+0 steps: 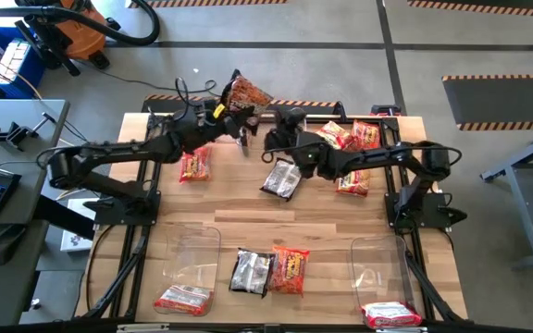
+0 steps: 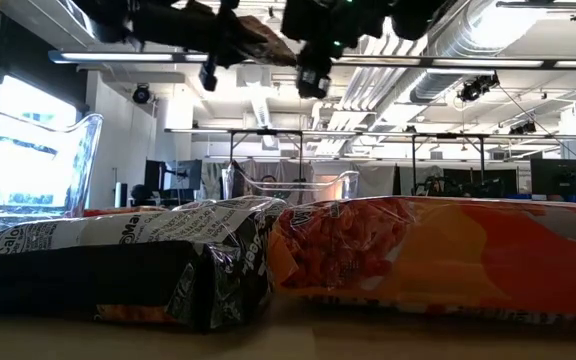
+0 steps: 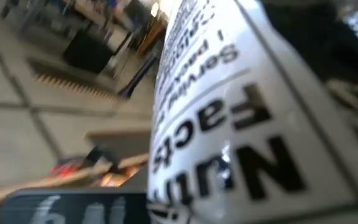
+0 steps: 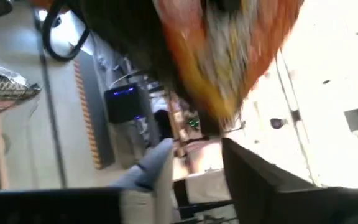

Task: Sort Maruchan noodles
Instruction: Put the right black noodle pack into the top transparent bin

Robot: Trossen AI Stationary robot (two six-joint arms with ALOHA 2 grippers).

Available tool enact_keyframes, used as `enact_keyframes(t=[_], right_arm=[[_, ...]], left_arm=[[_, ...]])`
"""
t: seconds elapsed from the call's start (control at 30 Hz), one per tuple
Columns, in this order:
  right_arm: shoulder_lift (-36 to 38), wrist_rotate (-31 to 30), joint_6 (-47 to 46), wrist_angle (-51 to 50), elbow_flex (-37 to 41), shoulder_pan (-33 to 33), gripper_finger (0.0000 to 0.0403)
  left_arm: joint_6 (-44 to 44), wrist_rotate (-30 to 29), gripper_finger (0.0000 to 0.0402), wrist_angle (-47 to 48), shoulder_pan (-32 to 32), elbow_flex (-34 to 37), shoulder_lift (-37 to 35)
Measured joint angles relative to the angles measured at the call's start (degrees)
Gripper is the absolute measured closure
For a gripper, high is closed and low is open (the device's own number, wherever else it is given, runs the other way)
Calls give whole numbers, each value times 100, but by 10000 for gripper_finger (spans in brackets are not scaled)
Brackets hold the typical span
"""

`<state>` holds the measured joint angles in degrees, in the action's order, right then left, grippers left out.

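My left gripper (image 1: 227, 108) is shut on an orange-red noodle packet (image 1: 248, 92) and holds it high above the table's far edge. The packet's printed white back fills the left wrist view (image 3: 229, 112). My right gripper (image 1: 274, 128) is open just to the right of this packet, which shows orange close before it in the right wrist view (image 4: 229, 56). I see no touch between them. In the low view both grippers and the packet (image 2: 263, 35) show at the top, well above the table. My left gripper holds the orange-red packet by its end nearest the arm (image 1: 235, 102), coming at it from the table's left. The packet is lifted clear of the table and slants away from the fingers toward the far side. In the wrist view the packet itself hides the place of contact.
Loose packets lie at mid table: red-and-white (image 1: 195, 165), dark (image 1: 281, 178), several at far right (image 1: 352, 139). A dark packet (image 1: 250, 272) and an orange one (image 1: 290, 270) lie near the front. Two clear bins (image 1: 192, 248) (image 1: 378, 264) each hold a red-and-white packet.
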<state>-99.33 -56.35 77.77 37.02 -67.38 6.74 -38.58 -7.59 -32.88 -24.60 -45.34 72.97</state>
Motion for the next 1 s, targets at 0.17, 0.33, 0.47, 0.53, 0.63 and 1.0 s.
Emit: enact_keyframes(t=[0.17,0.33,0.47,0.53,0.63,1.0], right_arm=[[762,185,-1467,-1085,722,151,394],[1511,744,-3382,-2284,1287,391,381],[1896,1439,-4346,-2611,1601,526,400],[1967,1717,-4594,-2643,1699,560,398],[2000,1845,-4737,-2712,1742,567,398],[2000,2001,-4996,-2939,1751,567,402]], left_arm=[[220,411,343,2497,-267,-629,-514],[286,1183,343,4862,-592,-1779,-225],[276,1935,343,6281,-879,-2830,458],[285,2125,343,6853,-958,-3363,916],[412,2331,343,7548,-1067,-4108,1596],[961,2559,343,9620,-1338,-6188,3725]])
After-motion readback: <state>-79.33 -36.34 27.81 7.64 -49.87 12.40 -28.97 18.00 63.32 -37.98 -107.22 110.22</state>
